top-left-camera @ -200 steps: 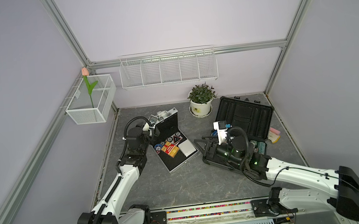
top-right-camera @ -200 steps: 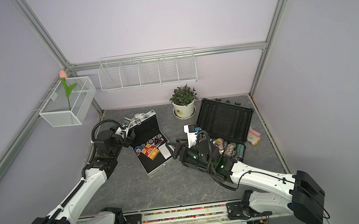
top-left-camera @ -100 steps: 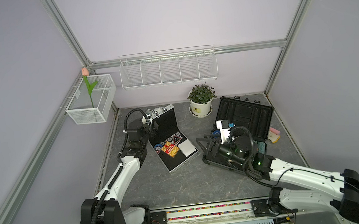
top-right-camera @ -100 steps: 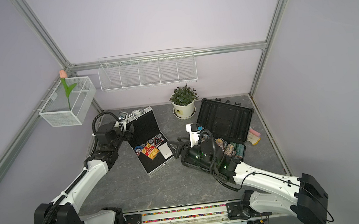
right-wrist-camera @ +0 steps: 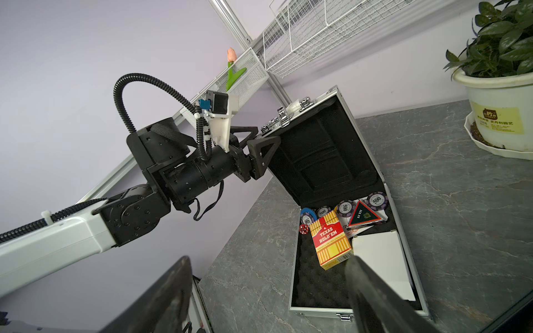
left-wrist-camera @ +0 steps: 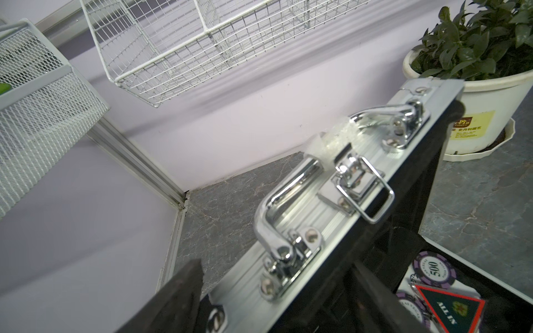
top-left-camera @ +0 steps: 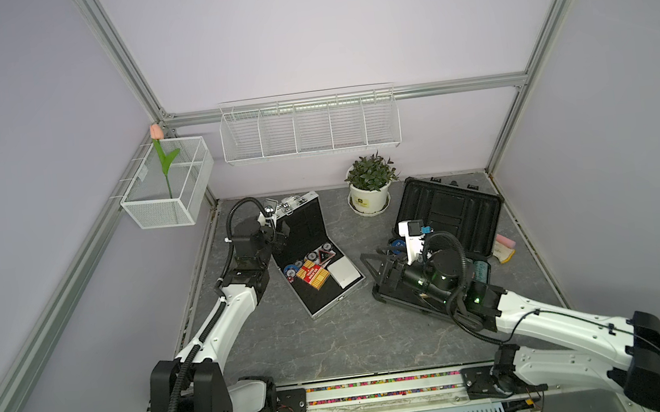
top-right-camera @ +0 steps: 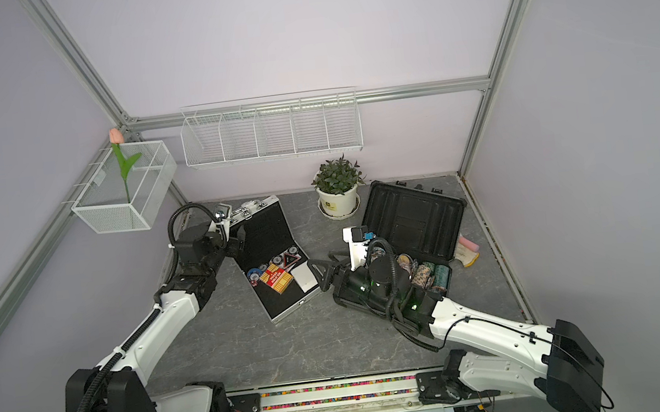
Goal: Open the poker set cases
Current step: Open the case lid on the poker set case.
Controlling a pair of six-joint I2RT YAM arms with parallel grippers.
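The poker set cases both stand open. The small silver case [top-left-camera: 301, 226] [top-right-camera: 264, 230] [right-wrist-camera: 317, 150] has its lid raised steeply over chips and a red card box. My left gripper [top-left-camera: 280, 237] [top-right-camera: 236, 242] [left-wrist-camera: 277, 268] [right-wrist-camera: 261, 138] is open and straddles the lid's handle edge [left-wrist-camera: 317, 230], one finger on each side. The larger dark case [top-left-camera: 450, 215] [top-right-camera: 413, 215] has its lid laid back, with chip rolls [top-right-camera: 423, 274] in the base. Over that base's near-left corner my right gripper [top-left-camera: 370, 271] [top-right-camera: 315, 277] [right-wrist-camera: 266, 259] is open, holds nothing and points at the silver case.
A potted plant [top-left-camera: 370, 198] stands at the back between the cases. A wire shelf [top-left-camera: 309, 125] hangs on the back wall, and a mesh basket with a tulip [top-left-camera: 167, 186] on the left wall. A pink and yellow item [top-left-camera: 504, 247] lies right of the dark case.
My left gripper has moved back with the silver lid, which now stands steeper. Its jaws have widened. The right gripper's jaws have also widened, and it has barely shifted.
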